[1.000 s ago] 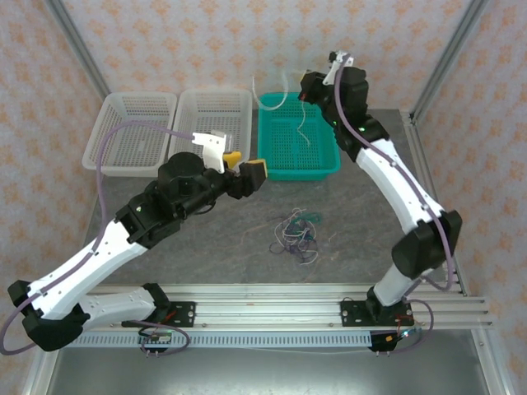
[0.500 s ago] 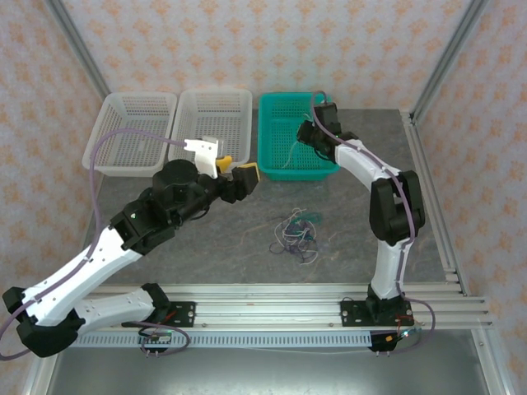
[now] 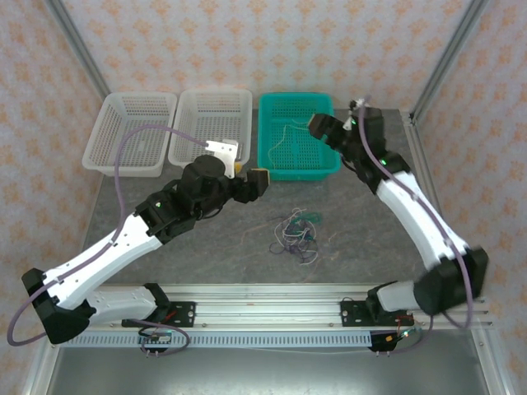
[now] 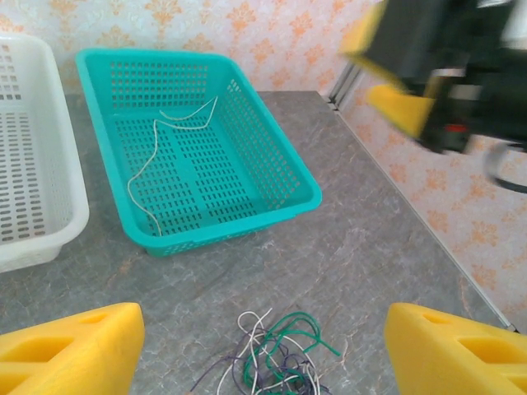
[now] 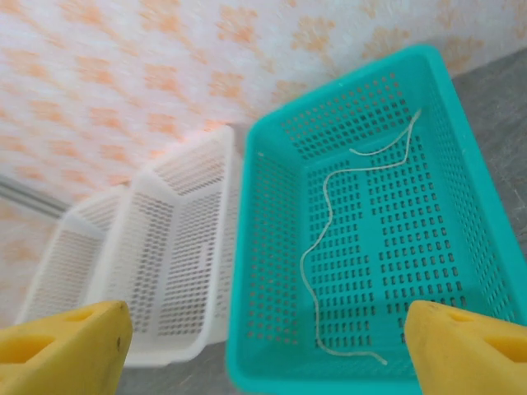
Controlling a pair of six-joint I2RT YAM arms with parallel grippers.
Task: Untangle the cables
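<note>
One cream cable (image 5: 328,206) we see lying in teal basket (image 3: 300,170), tangled cables (image 3: 295,233) on desk (image 3: 222,251) near basket, left jaws wide, right jaws wide, both empty

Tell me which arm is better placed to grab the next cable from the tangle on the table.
Left, probably. The left hand is open and aimed at the tangle, which lies low and central in its wrist view. The right hand is open over the teal basket, farther away.
</note>
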